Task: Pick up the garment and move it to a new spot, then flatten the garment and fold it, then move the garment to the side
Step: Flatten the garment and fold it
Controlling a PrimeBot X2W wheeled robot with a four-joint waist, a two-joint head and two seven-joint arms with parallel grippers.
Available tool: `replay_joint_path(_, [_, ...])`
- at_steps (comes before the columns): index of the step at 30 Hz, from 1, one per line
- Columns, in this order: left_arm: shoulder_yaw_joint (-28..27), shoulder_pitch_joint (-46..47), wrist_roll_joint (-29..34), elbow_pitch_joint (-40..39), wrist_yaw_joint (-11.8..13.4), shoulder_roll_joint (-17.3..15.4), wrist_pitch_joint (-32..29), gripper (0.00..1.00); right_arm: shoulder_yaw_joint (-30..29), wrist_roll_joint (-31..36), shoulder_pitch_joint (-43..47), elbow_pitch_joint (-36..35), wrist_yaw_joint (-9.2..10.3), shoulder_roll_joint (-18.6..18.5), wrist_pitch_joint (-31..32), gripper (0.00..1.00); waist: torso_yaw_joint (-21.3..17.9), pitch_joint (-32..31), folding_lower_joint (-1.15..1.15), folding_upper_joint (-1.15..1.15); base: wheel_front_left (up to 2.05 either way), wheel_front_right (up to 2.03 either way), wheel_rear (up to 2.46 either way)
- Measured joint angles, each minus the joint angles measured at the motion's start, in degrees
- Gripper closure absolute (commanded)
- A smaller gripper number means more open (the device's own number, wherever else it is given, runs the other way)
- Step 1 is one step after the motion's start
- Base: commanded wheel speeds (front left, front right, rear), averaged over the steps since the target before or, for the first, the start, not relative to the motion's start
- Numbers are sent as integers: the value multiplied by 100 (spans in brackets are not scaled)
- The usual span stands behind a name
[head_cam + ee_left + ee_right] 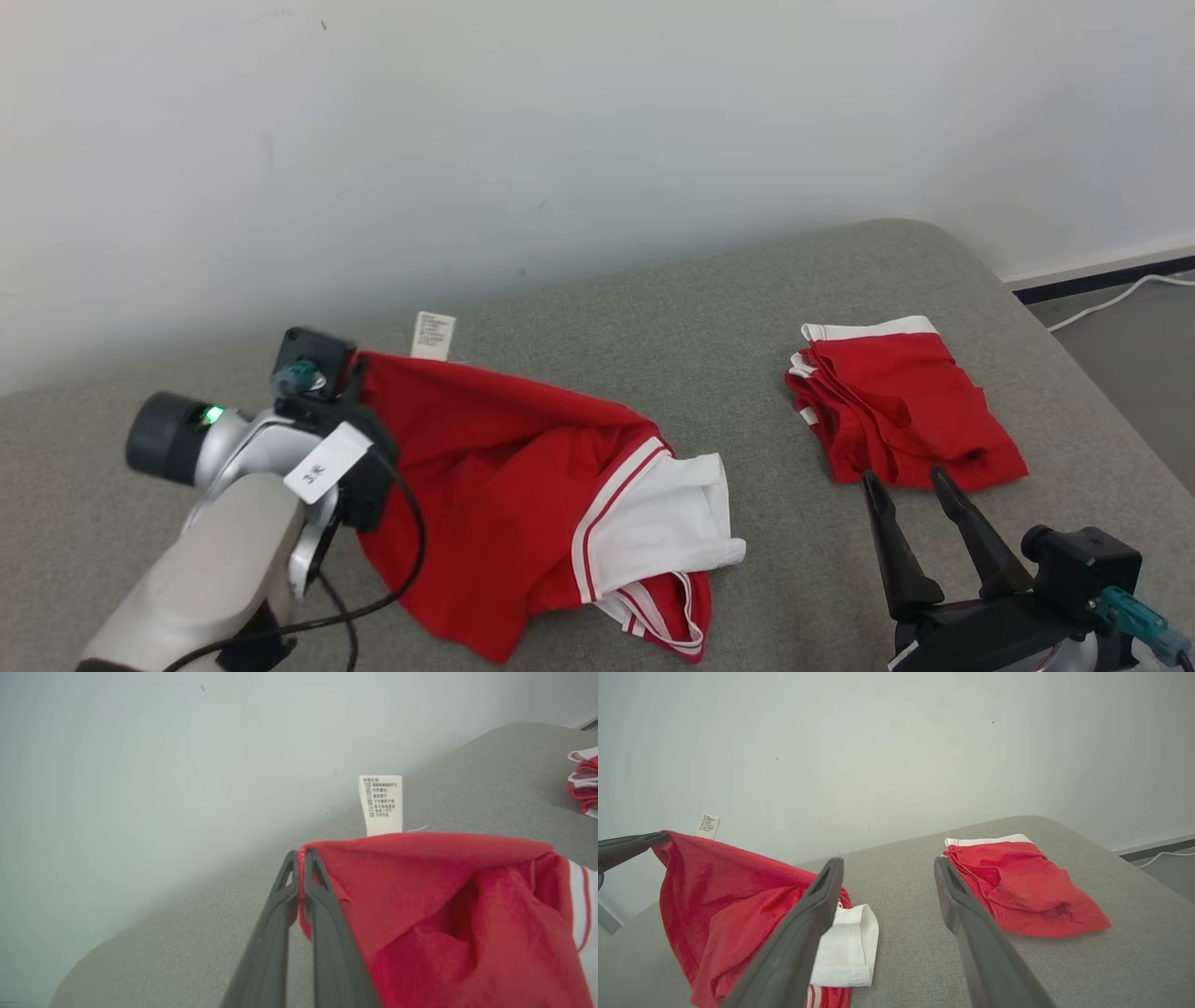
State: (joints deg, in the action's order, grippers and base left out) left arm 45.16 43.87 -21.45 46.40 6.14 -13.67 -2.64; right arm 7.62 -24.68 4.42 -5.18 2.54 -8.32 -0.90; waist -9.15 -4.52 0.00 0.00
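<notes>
Padded surface [653, 317] runs back to the wall [560, 140] behind it. Garment [485, 485] sits on the left half. Its left corner is lifted off the surface, pinched between the tips of the left gripper [301, 858], and the rest trails down and to the right, bunched on the surface. Care tag [433, 335] stands up from the lifted edge, just right of the grip. Folded pile [901, 411] lies on the right half, well apart from the garment. Right gripper [903, 474] is before the pile's near edge, jaws spread. Floor [1139, 364] lies beyond the right side, with a cable [1111, 301] on it near the wall.
</notes>
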Motion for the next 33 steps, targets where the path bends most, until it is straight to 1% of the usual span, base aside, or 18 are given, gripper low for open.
replay_joint_path(4, [-171, -388, -42, 69, 42, -337, 22, 100, -51, 0, 114, -36, 3, -20, -14, 0, 40, -39, 0, 0, 0, 0, 0])
replay_joint_path(7, [-261, -661, -105, 103, 48, -489, 22, 100, -91, -1, 255, -56, 5, -41, -20, 0, 97, -54, 0, 0, 0, 0, 0])
replay_joint_path(11, [-408, -1002, -190, 142, 89, -579, 14, 100, -91, -1, 261, -87, 5, -49, -19, 0, 175, -64, 0, 0, 0, 0, 0])
replay_joint_path(18, [-758, -1613, -409, 354, 90, -751, -36, 100, -41, -1, 249, -114, 5, -66, -4, 0, 258, -51, 0, 0, 0, 0, 0])
replay_joint_path(22, [-1034, -1730, -437, 527, 91, -853, -88, 100, -42, -1, 248, -167, 5, -83, 20, 0, 274, -33, 0, 0, 0, 0, 0])
replay_joint_path(28, [-1234, -1790, -435, 684, 91, -850, -144, 100, -21, -1, 242, -205, 5, -85, 41, 0, 284, 20, 0, 0, 0, 0, 0])
replay_joint_path(29, [-1248, -1795, -434, 686, 91, -839, -144, 87, -21, -1, 237, -208, 5, -85, 42, 0, 282, 29, 0, 0, 0, 0, 0])
replay_joint_path(31, [-1265, -1813, -428, 688, 91, -805, -144, 75, -21, -1, 229, -213, 5, -86, 46, 0, 278, 48, 0, 0, 0, 0, 0])
replay_joint_path(32, [-1276, -1825, -425, 688, 91, -789, -143, 60, -20, -1, 224, -216, 5, -86, 47, 0, 275, 58, 0, 0, 0, 0, 0])
replay_joint_path(33, [-1285, -1845, -413, 688, 91, -777, -142, 51, -18, -1, 220, -220, 5, -86, 49, 0, 272, 67, 0, 0, 0, 0, 0])
